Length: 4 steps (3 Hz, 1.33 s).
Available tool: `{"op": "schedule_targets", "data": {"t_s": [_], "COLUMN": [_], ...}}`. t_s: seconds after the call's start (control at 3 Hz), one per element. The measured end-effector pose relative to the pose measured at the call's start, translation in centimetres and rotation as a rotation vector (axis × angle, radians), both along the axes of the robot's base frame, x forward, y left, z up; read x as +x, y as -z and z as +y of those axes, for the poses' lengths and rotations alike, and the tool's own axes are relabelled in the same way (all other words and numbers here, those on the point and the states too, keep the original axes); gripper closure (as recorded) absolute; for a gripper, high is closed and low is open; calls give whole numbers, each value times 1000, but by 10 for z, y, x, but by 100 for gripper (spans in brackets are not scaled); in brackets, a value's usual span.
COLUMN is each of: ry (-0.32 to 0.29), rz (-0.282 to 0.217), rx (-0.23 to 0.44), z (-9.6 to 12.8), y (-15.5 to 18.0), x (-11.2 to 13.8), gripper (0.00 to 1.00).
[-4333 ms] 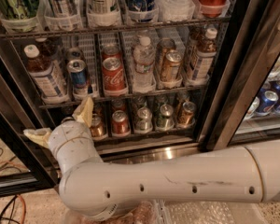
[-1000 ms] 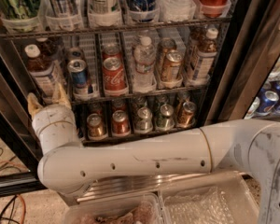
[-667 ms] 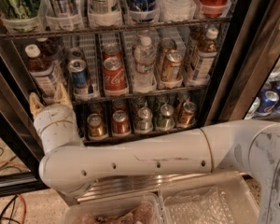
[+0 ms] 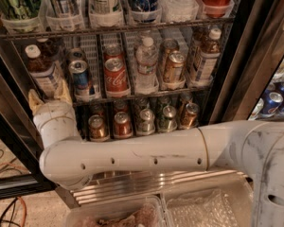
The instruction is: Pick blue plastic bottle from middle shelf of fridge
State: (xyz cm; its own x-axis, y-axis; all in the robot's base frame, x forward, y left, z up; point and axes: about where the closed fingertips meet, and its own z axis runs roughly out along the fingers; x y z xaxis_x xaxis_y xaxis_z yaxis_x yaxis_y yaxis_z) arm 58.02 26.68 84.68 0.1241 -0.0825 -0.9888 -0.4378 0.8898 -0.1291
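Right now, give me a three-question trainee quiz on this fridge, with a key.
1. True or false: the end effector is at the left end of the middle shelf, by the base of the blue-label bottle.
2. Which stands directly right of the blue can? A: red can; B: water bottle; C: gold can.
3. Fill in: the row under the middle shelf holds only ___.
Key: 1 true; 2 A; 3 cans.
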Motion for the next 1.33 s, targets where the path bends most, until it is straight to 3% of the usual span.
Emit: {"op": "schedule_targets", "data": {"t_s": [0.67, 1.0, 1.33], "ry": [-21, -22, -22], "rz": [15, 26, 29], "rx": [14, 9, 5], "z": [15, 19, 17], "y": [4, 7, 6], "x": [14, 20, 22], "gripper": [41, 50, 69]}}
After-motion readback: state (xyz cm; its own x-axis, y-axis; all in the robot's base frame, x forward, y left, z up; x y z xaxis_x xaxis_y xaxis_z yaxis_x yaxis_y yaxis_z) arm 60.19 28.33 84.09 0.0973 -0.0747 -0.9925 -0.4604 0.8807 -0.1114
